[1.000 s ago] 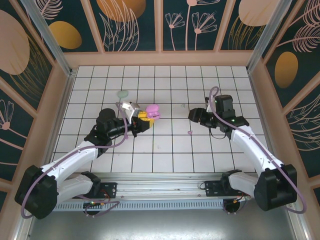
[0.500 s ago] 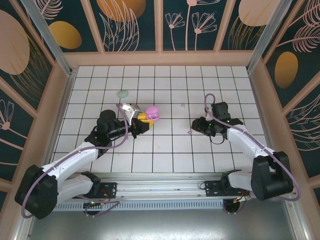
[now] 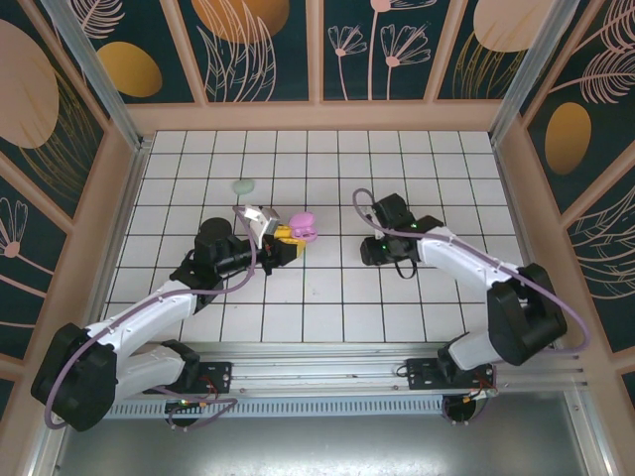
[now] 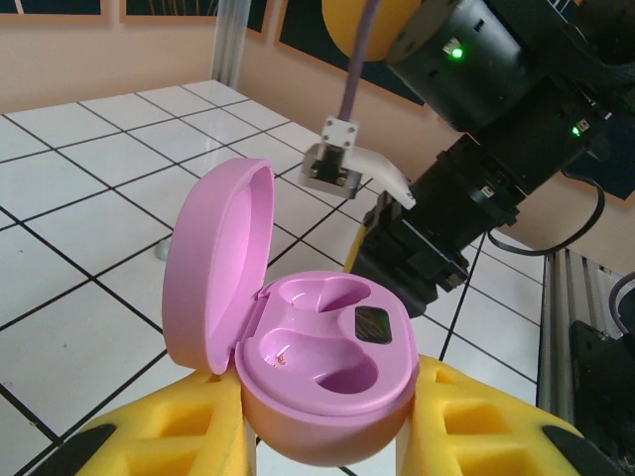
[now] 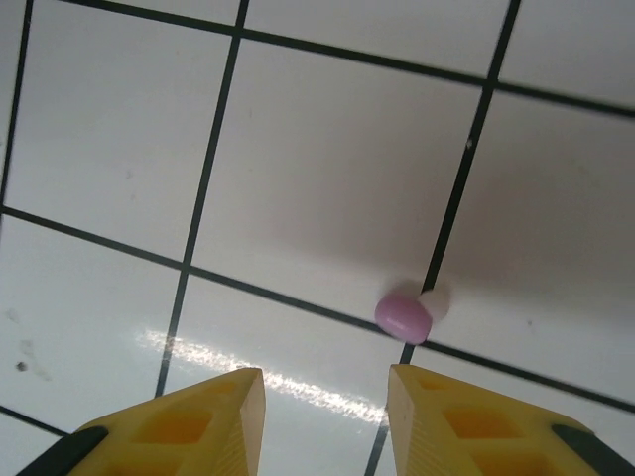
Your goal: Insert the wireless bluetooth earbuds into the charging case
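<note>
**Pink case held open, pink bud loose on the tiles**

The left gripper (image 4: 322,441) is clamped on the pink charging case (image 4: 322,362), a yellow finger pressing each side, with the lid tipped up and open. Across the white-tiled counter (image 3: 327,297), the right gripper (image 5: 322,421) points down at the tiles, its jaws parted around nothing. A pink earbud (image 5: 403,317) lies on a dark grout line just beyond its fingertips, outside the case.
</note>
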### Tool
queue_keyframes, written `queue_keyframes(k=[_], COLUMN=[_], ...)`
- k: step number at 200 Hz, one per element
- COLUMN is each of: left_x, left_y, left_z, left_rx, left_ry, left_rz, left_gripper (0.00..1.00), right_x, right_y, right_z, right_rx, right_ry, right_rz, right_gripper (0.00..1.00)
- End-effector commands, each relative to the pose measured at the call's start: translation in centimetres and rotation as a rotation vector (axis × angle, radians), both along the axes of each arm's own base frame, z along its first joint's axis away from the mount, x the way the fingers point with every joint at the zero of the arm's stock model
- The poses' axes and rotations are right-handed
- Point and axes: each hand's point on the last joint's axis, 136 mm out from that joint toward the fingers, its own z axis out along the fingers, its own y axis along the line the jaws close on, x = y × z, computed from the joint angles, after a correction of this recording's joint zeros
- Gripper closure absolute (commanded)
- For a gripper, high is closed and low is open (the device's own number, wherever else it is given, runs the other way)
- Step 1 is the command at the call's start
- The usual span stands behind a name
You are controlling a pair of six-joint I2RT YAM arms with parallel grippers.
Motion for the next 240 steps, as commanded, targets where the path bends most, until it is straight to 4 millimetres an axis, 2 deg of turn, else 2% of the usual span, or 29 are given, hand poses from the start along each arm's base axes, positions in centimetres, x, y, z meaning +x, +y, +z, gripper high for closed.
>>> queue_keyframes(k=[1,24,46,71,124,176,240], left_x=[-0.3,-0.4,-0.4,-0.4,-0.4,-0.2,-0.2], left_y=[0.2,0.2,0.2,0.2,0.0,-0.2,-0.2], left_z=[0.8,0.6,0.6,0.6,0.4,0.4,0.3], left_rx=[-0.005,0.005,0.007,0.012,0.018,0.019,0.023], left_ry=[-0.054,-0.056,-0.058,-0.058,-0.058,-0.061,-0.057], left_rz=[-0.001,-0.002,-0.004,-0.007,-0.017,-0.026,-0.029], left_gripper=[0.93,0.93,0.93,0.93,0.93,0.93,0.93], right_x=[-1.0,-1.9,-2.4,-2.2,-1.0,-0.2,0.0], right_y=[-1.1,-1.6,-2.2,-1.6,-2.9,-2.8,-1.9], right_z=[-0.8,-2.4,-3.6,-3.8,-4.3,-4.5,-5.2], right_rx=[-0.230,-0.385,-0.443,-0.444,-0.588,-0.624,-0.615], right_ry=[0.026,0.080,0.134,0.137,0.090,0.061,0.056], right_rz=[0.150,0.269,0.322,0.342,0.337,0.347,0.376], right_gripper=[0.62,0.67,0.67,0.67,0.69,0.71,0.71])
